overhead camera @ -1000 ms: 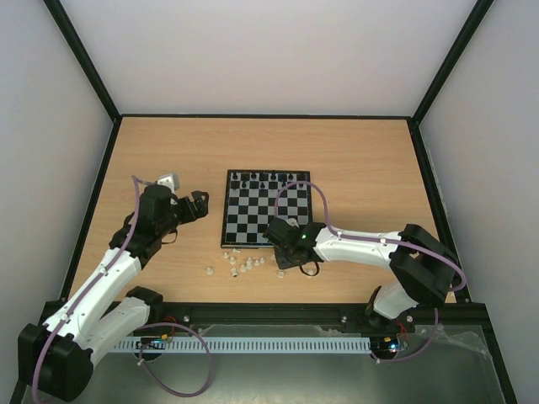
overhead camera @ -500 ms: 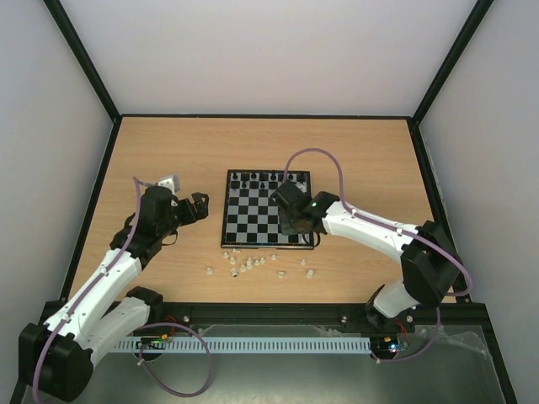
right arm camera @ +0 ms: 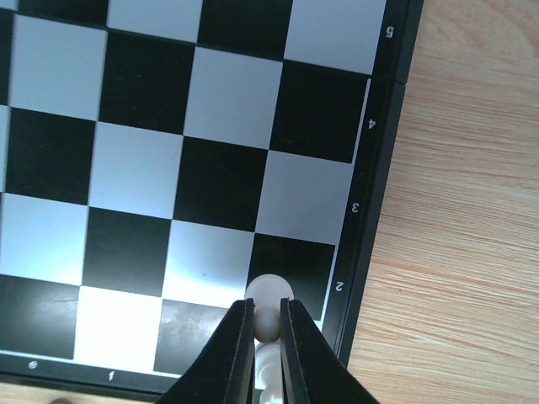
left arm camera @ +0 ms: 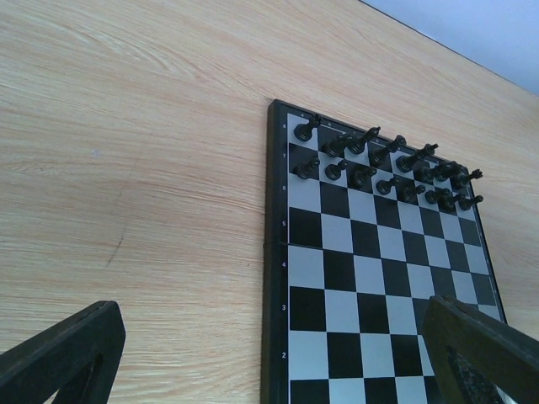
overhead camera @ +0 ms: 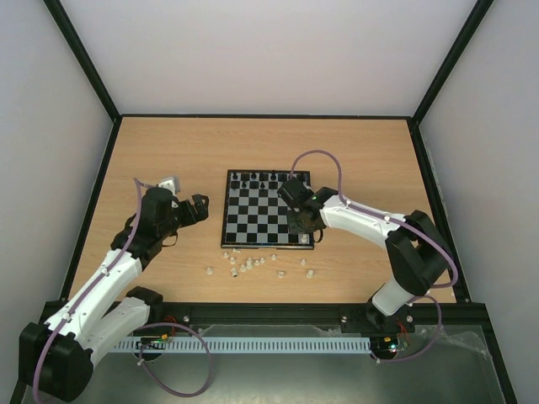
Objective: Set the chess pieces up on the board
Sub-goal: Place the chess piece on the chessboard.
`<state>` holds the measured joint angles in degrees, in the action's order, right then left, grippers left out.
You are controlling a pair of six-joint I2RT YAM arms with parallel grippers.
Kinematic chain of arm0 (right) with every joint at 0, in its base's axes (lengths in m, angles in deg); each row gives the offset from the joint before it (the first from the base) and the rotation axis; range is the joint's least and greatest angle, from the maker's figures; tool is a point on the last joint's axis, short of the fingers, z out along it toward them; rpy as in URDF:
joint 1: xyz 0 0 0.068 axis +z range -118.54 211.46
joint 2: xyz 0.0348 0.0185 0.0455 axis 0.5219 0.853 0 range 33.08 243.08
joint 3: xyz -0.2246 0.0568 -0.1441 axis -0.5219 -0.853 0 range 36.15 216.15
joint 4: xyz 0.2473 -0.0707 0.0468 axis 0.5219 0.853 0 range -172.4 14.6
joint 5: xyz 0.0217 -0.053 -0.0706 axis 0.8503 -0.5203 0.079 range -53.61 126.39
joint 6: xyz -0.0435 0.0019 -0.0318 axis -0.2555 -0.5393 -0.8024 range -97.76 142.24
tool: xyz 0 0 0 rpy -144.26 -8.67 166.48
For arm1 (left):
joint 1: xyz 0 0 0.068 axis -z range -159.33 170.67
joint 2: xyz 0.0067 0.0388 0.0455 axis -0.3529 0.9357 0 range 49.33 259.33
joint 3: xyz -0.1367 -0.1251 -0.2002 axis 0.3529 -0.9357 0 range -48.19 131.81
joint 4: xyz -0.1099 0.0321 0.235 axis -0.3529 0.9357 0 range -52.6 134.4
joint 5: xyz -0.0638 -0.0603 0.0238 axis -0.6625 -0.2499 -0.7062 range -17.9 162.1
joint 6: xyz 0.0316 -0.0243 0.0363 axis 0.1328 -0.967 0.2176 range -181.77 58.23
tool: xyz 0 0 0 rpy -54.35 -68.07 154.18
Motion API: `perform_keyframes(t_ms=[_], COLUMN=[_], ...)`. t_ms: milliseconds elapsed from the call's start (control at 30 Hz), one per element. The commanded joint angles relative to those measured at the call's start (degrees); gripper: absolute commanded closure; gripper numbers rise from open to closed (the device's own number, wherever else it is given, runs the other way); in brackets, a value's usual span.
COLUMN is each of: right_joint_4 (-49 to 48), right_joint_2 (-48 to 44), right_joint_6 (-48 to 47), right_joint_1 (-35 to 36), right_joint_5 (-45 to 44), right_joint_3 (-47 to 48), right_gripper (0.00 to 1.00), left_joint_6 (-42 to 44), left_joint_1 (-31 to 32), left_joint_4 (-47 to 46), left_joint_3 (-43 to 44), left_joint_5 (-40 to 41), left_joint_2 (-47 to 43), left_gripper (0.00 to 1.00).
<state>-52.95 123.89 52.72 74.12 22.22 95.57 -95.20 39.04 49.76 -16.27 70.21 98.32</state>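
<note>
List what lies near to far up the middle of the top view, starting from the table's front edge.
Loose chess pieces → right gripper, shut on a white piece over the board's near rows → black pieces on its far rows.

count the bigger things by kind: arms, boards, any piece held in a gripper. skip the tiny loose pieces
robot arms: 2 (left arm, right arm)
chessboard: 1
white piece held in the right gripper: 1
total: 4
</note>
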Motion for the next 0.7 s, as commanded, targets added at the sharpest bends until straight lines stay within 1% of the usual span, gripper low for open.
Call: perform_keyframes(t_ms=[0,500,567,667], right_joint_4=[0.81,-0.29,-0.23,-0.05], right_joint_2=[2.16,3.87,3.97,3.84], right_joint_6=[-1.25,-2.18,-2.29,-2.35], right_joint_1=[-0.98,-2.44,-2.41,-2.42], right_joint_5=[0.4,1.25,1.3,1.09], right_joint_3=[-1.04,-1.95,-1.92,-1.62], right_gripper=[0.92,0.9,0.85,0.74], left_joint_6=[0.36,0.26,0.22,0.25], left_joint_1=[0.23,0.24,0.22,0.25], left_joint_4=[-0.45,-1.02,-0.95,-0.94], left_joint_3=[-0.39,-0.57,-0.56,-0.62], left_joint_5=[0.13,0.22,0.22,0.31], left_joint_2=[-0.64,-0.17,-0.06,-0.09], left_gripper=[0.01,0.01,0.01,0.0])
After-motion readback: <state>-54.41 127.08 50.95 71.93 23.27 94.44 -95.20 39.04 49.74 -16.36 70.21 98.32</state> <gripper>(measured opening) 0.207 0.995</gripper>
